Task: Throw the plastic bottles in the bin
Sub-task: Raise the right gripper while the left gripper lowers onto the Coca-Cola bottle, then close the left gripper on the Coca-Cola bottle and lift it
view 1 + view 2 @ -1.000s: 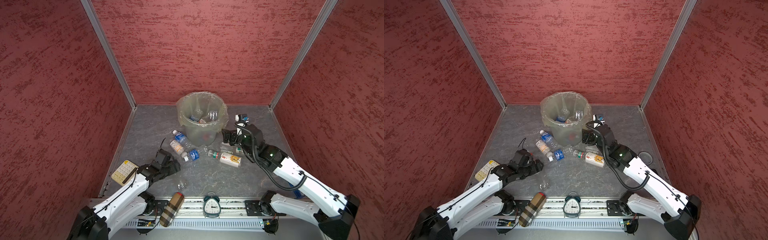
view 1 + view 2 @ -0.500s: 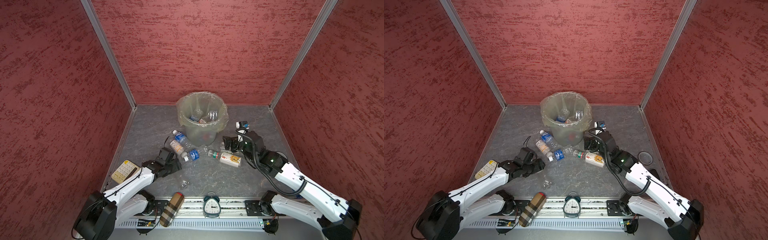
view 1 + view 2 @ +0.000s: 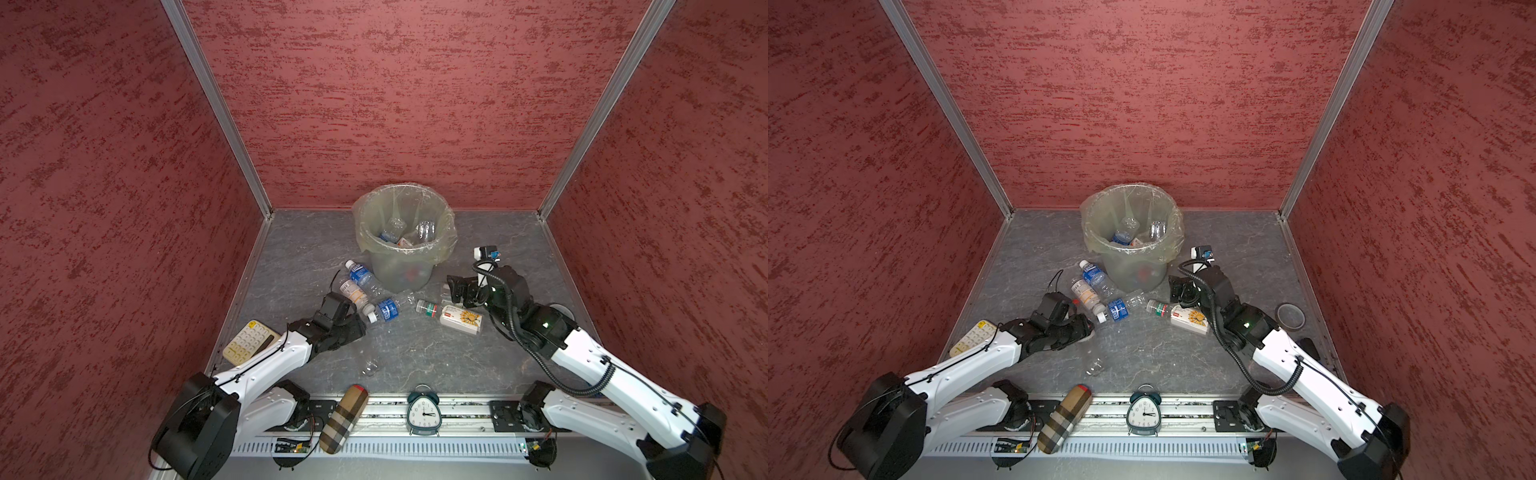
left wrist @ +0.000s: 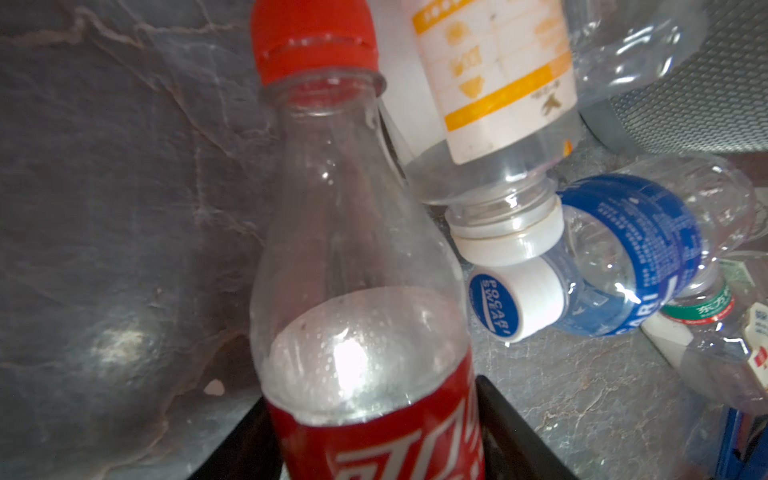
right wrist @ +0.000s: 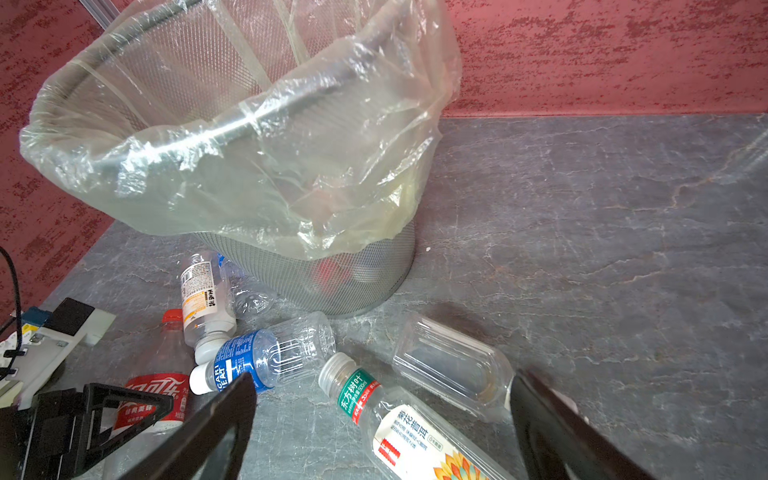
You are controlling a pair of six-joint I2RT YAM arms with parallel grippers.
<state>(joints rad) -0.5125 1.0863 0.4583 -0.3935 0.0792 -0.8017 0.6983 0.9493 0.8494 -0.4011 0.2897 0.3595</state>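
Six bottles [image 3: 386, 308] loose on grey floor [image 3: 415, 353] at foot of bin [image 3: 399, 272], more down inside. Bin back centre, yellowish bag [image 5: 291, 166] draped over rim; mesh wall plain only in wrist views. Left gripper [image 4: 374, 399] clamped on red-label bottle [image 4: 353, 291]: red cap, droplets inside, lying against white-yellow bottle [image 4: 494, 83]. Top views show barely a red speck there. Right gripper [image 5: 384, 376] spread wide, empty, above sunflower-label bottle [image 5: 415, 440] and flattened clear bottle [image 5: 449, 365].
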